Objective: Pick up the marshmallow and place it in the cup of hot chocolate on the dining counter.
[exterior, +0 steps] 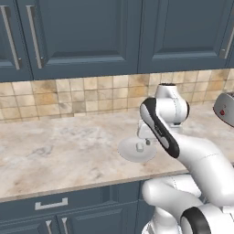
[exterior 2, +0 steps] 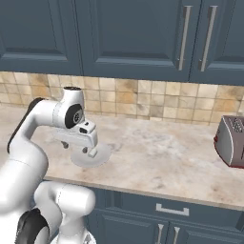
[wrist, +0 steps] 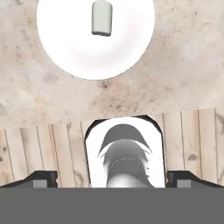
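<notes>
While my claw (wrist: 112, 177) hangs over the front edge of the beige counter (exterior: 55, 146) with its two dark fingertips spread wide and nothing between them, the marshmallow (wrist: 101, 17) lies on its side near the middle of the round pale plate (wrist: 65, 48), ahead of me and not yet under my fingers. In the left base view the marshmallow (exterior: 140, 146) sits just beside my hand, and in the right base view I see the marshmallow (exterior 2: 92, 153) poking out below my wrist on the plate (exterior 2: 102, 155). To do this reach well, I judge that I must carry my hand forward until the piece sits midway between my tips, with no turn needed, as my fingers are already lined up to close across its short width and not along its length. It is small and light, so I should come straight down, stop just clear of the plate, and shut gently; a skewed approach could nudge it and roll it across the smooth plate. The toaster (exterior 2: 231, 140) stands well apart to the right and is no hindrance. I cannot see the cup from here, so the carry will need a look elsewhere.
</notes>
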